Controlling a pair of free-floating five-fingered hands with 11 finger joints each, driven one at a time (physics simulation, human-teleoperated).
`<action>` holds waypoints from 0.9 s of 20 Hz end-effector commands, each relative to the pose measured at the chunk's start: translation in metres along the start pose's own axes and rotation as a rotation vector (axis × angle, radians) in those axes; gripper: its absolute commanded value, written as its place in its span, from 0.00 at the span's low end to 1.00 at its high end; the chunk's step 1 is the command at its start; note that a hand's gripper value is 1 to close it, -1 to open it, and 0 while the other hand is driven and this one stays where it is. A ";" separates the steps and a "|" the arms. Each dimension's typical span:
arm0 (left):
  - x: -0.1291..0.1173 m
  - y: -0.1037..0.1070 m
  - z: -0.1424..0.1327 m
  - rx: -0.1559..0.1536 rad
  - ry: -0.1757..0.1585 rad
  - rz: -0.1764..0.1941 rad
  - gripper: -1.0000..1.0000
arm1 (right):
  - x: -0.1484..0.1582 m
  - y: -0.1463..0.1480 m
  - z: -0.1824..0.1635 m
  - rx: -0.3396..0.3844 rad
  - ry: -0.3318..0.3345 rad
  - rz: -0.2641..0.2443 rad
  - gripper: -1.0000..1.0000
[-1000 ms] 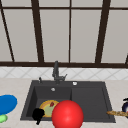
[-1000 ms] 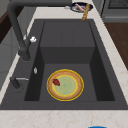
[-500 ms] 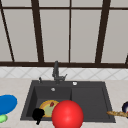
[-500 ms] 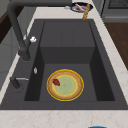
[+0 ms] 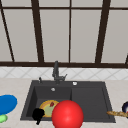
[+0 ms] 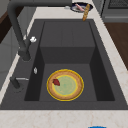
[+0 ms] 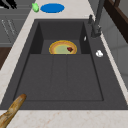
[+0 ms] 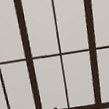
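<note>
Left hand: a black hand hovers in front of the counter, well short of the sink and the plate; whether its fingers are wide or curled cannot be told.
Plate: a yellow-rimmed plate lies flat in the sink's left basin, a small red piece on it.
Red ball: a large red ball shows in front of the sink, not on it, right of the hand.
Counter, left: a blue dish and a green item.
Counter, right: a baguette by a dark bowl.
Faucet: the faucet stands at the back edge.
</note>
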 end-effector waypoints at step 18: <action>0.000 0.000 0.000 0.000 0.000 0.000 0.50 | -0.033 0.070 -0.068 0.074 -0.021 -0.053 0.00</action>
